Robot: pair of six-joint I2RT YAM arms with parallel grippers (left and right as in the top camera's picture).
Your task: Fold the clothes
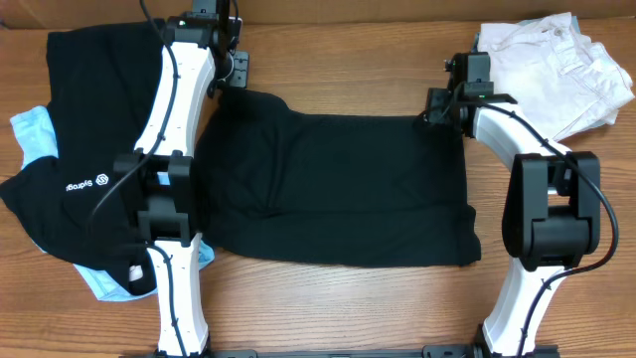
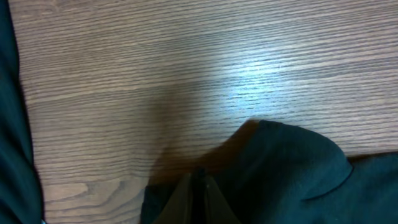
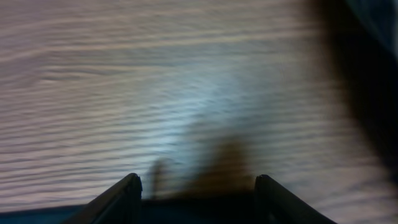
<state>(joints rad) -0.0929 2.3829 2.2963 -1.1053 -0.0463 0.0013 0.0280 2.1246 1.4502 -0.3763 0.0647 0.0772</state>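
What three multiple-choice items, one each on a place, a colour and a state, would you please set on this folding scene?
1. Where do the white clothes lie on the table?
A. In the middle.
B. At its far right corner.
C. Under the left arm.

2. What colour is the spread T-shirt?
A. Black.
B. Red.
C. Yellow.

3. How do the fingers of the right hand stand?
A. Shut together.
B. Shut on a white garment.
C. Apart.

Answers:
1 B, the overhead view shows them heaped in that corner.
2 A, it lies dark across mid-table.
3 C, the right wrist view shows a wide gap between them.
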